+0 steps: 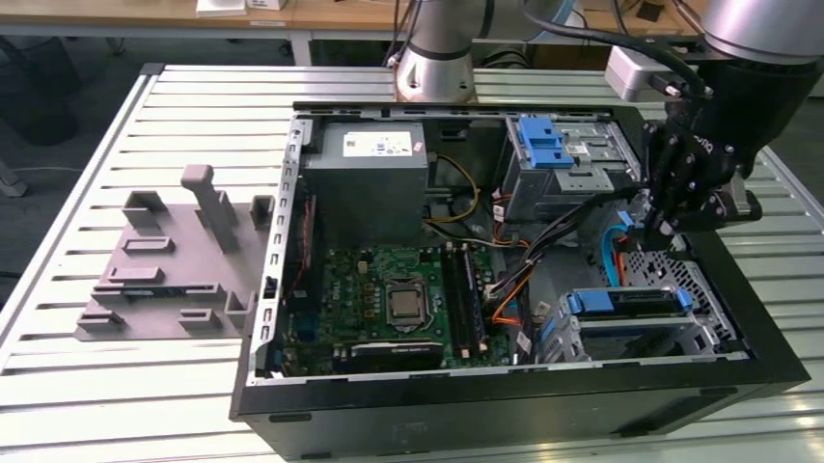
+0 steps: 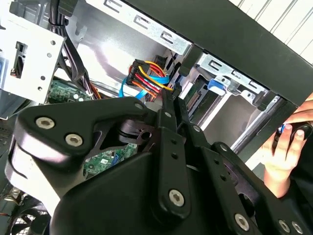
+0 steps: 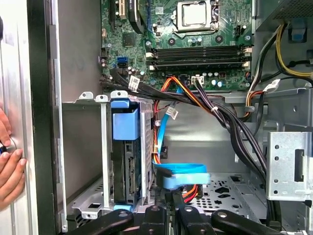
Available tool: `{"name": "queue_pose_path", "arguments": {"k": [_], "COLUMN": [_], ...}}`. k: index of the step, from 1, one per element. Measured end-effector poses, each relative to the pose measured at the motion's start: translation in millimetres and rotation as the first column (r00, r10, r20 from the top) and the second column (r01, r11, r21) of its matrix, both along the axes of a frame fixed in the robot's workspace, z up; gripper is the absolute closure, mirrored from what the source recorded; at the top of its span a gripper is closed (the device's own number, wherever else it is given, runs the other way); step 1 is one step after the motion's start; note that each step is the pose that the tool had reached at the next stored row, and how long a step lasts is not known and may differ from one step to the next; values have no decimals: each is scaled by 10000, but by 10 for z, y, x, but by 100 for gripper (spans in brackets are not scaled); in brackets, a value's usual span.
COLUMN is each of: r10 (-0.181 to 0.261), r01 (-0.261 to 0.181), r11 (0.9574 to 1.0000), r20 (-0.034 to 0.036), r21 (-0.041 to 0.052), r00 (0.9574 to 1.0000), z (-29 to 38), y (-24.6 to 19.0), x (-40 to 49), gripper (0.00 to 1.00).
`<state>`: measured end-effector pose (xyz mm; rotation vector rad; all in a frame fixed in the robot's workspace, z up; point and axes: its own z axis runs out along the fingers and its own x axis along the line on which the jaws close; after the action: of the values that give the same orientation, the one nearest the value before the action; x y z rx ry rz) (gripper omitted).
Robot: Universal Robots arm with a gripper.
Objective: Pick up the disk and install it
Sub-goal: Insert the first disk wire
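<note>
Your gripper (image 1: 644, 231) sits at the right middle of the exterior view, inside the computer case (image 1: 515, 405), and its fingers look pressed together with no disk between them. The disk (image 1: 624, 302) stands on its edge in the metal cage (image 1: 701, 333) at the lower right, just below the gripper, with its long side running left to right. You have one disk, one gripper and one bare blue latch (image 1: 547, 145).
</note>
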<state>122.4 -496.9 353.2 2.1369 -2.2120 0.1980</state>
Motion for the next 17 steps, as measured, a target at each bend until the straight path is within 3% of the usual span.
{"name": "queue_pose_path", "arguments": {"k": [4,10,17], "r10": [-2,-1,-1], "r01": [2,1,1], "r11": [10000,10000,10000], "r20": [-18,-33,-34], "r21": [78,82,87], "r00": [10000,10000,10000], "z": [-4,-16,-48], "y": [0,-17,-173], "x": [-1,1,0], "gripper": [84,84,84]}}
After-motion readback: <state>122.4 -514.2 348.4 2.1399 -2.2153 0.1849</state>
